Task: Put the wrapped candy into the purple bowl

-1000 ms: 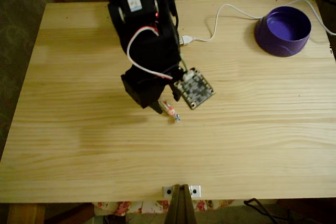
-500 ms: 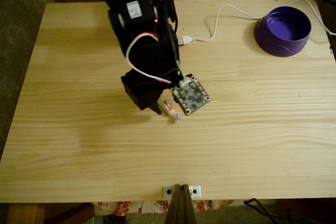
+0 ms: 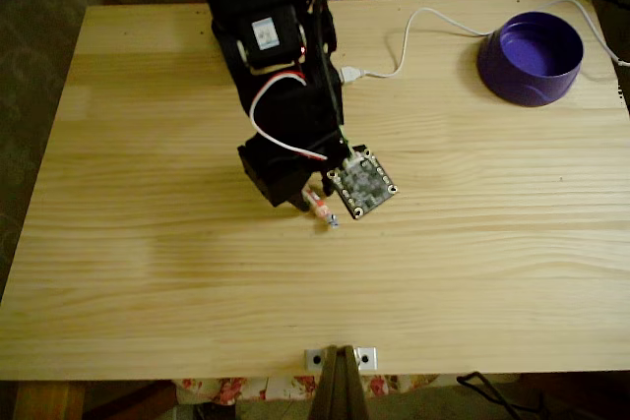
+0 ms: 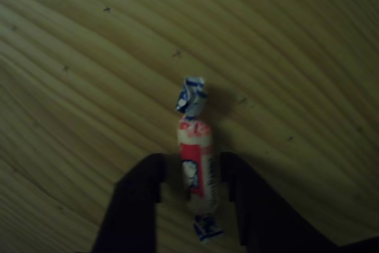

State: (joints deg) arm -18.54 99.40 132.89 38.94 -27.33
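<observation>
Black two-finger gripper (image 4: 198, 173) open, fingers straddling the small white-and-red wrapped candy (image 4: 197, 167) with twisted blue ends; no clear grip, small gaps either side. Candy lies flat on the pale wooden table (image 3: 197, 282). In the fixed view, round purple plastic bowl (image 3: 531, 58) sits well apart from candy, at table's far right corner.

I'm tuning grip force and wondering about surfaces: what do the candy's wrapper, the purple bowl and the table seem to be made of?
The small white-and-red wrapped candy looks wrapped in thin, slightly shiny paper or film, going by its crinkled, twisted bluish ends. The round purple bowl looks like smooth moulded plastic, with a glossy sheen inside. The pale table looks like light wood, matt or lightly sealed, with clear grain lines.
</observation>
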